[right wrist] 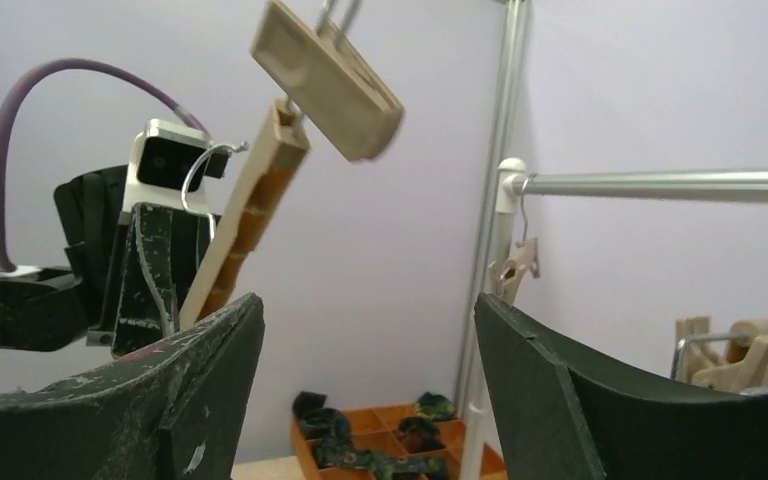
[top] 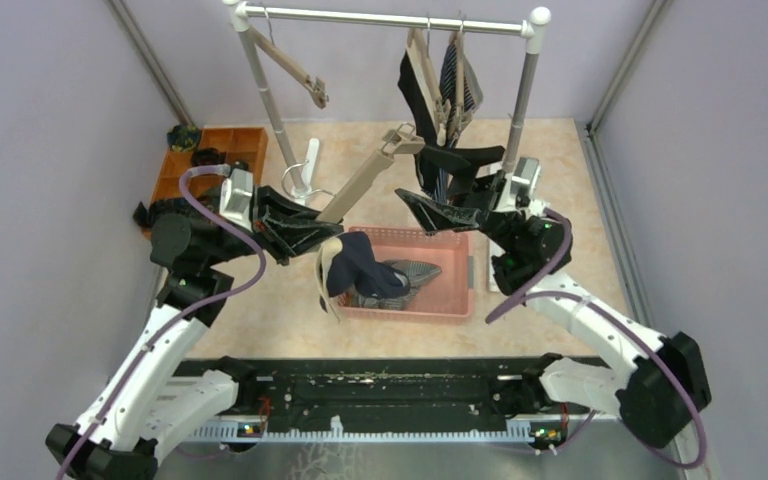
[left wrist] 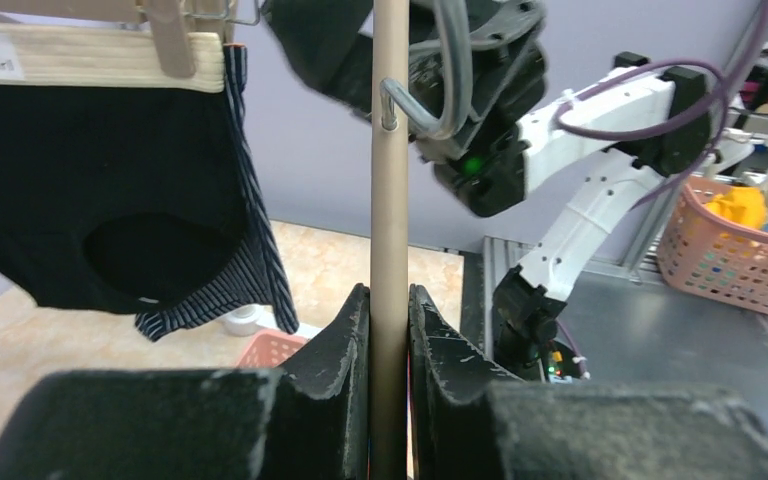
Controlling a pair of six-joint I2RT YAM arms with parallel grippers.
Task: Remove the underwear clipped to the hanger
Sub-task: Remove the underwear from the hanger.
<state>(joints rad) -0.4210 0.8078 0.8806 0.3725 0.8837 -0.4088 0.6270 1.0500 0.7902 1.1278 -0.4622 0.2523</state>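
Above the pink basket [top: 456, 280], the left gripper [left wrist: 390, 300] pinches the beige clip hanger [top: 360, 180] with navy boxer shorts [top: 360, 262] dangling from its lower end, while the right gripper [right wrist: 365, 305], jaws spread, likely must next grip the hanger's free upper end.

Pink basket [top: 457, 272]; orange tray [top: 243, 143], perhaps cloth-filled

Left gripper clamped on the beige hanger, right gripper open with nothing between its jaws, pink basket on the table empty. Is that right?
One thing is wrong: the pink basket is not empty. The top external view shows a grey-white striped pair of underwear lying inside it. The rest holds: the left gripper is clamped on the beige hanger, and the right gripper is open with nothing between its jaws.
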